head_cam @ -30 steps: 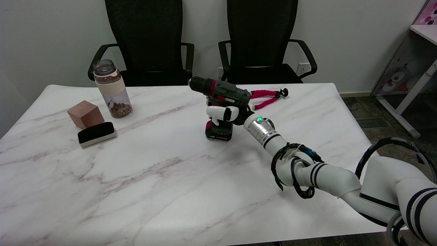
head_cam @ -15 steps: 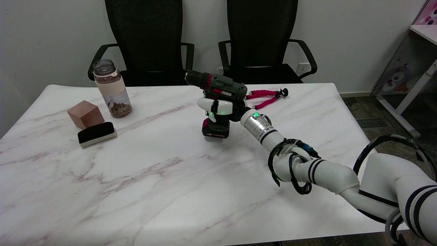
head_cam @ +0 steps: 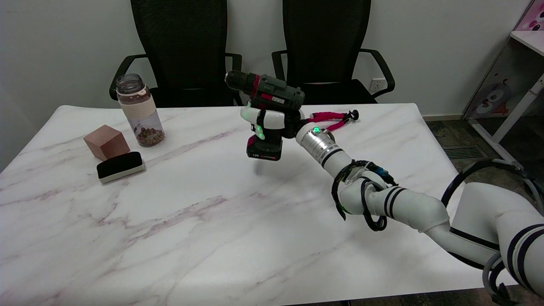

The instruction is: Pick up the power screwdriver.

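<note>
While two black chairs (head_cam: 182, 46) stand behind the white marble table (head_cam: 170, 221), the right hand (head_cam: 272, 123) reaches in from the lower right, fingers (head_cam: 255, 117) clamped around the power screwdriver (head_cam: 265, 91), held above the table.

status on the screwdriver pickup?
Done: the right hand grips the power screwdriver by its handle. In hand: the tool hangs clear of the table, a shadow beneath its battery base. Left: nothing evident beyond holding it.

Bright, even light; soft shadows
</note>
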Robot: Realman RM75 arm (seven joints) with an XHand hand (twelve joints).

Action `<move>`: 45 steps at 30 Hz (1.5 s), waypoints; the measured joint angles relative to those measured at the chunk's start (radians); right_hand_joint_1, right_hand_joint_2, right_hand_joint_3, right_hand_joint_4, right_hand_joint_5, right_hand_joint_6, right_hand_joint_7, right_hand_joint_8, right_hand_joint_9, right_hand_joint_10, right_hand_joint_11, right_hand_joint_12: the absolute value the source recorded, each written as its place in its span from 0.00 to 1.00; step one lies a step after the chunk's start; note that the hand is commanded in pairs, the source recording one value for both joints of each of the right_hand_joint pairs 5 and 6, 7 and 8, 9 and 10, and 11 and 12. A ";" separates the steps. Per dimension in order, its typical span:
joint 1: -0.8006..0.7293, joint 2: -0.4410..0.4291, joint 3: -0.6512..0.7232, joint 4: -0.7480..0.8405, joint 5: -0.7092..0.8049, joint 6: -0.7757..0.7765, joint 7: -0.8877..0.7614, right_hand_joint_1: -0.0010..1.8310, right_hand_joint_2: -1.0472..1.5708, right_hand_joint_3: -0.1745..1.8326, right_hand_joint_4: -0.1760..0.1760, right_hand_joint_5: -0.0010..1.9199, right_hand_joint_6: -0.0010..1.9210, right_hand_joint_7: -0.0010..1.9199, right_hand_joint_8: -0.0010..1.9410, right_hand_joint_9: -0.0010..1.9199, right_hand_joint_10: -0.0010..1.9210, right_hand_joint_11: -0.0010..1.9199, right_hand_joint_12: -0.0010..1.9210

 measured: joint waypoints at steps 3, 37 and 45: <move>0.006 0.011 0.003 -0.027 0.000 -0.005 -0.008 0.60 0.86 0.44 0.62 1.00 1.00 1.00 0.99 1.00 1.00 1.00 1.00; 0.077 0.114 0.081 -0.283 0.001 -0.049 -0.130 0.58 0.90 0.43 1.00 1.00 1.00 1.00 0.99 1.00 1.00 1.00 1.00; 0.092 0.122 0.087 -0.300 -0.002 -0.054 -0.144 0.58 0.90 0.43 1.00 1.00 1.00 1.00 0.99 1.00 1.00 1.00 1.00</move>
